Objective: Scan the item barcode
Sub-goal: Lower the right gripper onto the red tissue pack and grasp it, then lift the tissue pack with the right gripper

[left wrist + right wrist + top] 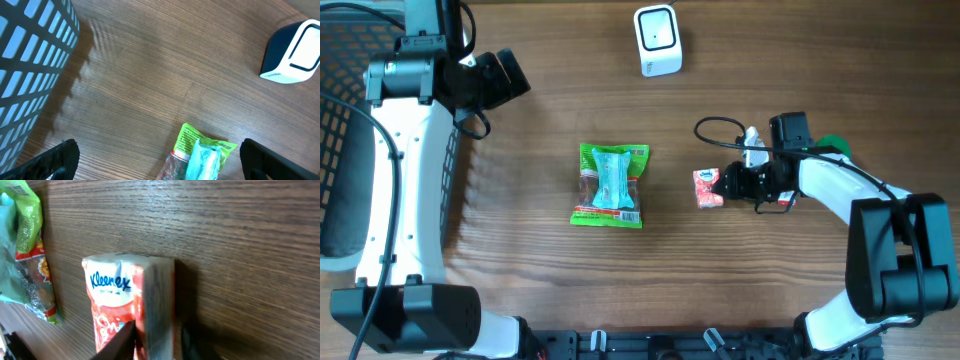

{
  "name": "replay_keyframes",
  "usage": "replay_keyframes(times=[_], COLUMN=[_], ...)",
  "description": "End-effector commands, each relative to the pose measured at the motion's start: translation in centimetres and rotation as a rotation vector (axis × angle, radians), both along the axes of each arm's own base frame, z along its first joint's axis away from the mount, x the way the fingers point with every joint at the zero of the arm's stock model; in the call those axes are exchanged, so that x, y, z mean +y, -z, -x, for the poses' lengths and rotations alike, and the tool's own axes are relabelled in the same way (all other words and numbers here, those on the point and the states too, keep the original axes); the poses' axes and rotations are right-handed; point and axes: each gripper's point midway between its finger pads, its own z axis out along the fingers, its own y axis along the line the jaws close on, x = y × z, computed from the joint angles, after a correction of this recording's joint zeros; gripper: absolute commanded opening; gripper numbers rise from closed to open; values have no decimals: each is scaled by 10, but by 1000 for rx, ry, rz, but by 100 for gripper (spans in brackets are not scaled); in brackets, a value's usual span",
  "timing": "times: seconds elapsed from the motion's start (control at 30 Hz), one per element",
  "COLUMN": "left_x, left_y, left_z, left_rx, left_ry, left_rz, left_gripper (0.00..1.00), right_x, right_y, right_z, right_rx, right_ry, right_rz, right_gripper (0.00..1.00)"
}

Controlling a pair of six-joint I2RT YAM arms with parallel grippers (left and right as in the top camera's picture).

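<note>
Both logged: left gripper [160,161] spread wide; right gripper [156,342] astride tissue pack [117,295], centre right, clamp unclear. Feared shallow-bite slip.

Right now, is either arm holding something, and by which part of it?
The left fingers hold nothing. The right fingers flank one end of the Kleenex pack, on the table; a firm grip cannot be told.

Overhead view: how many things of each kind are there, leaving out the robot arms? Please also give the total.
Green snack packet: 1
Kleenex tissue pack: 1
White scanner: 1
Black mesh basket: 1
Blue packet: 1
Red bar: 1
Green-lidded jar: 1
Total: 7
</note>
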Motion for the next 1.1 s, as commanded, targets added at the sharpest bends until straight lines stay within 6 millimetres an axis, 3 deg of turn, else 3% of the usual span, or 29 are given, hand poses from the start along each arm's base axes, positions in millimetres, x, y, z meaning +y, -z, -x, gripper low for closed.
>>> replay_keyframes(times=[0.0, 0.2, 0.37, 0.53, 0.73, 0.93, 1.07], left_x=[2, 2, 2, 2, 2, 2, 2], left_y=[1, 1, 1, 1, 1, 1, 1], left_z=[0, 0, 0, 0, 0, 0, 0], left_rx=[0, 0, 0, 0, 1, 1, 0], left_ry=[9, 8, 8, 8, 9, 8, 8], left_rz=[-13, -13, -13, -13, -13, -13, -13], left_gripper=[100, 100, 100, 100, 100, 100, 100], right_x=[-4, -5, -16, -18, -40, -48, -52], right_y=[6, -1, -36, -109, -196, -289, -335], right_z=[6, -5, -21, -26, -36, -48, -61], right_rx=[3, -43, -119, -284, -429, -485, -497], right_ry=[2, 4, 25, 12, 175, 213, 254], right_rz=[25, 31, 109, 114, 190, 247, 301], right_gripper=[24, 5, 4, 4, 4, 4, 4])
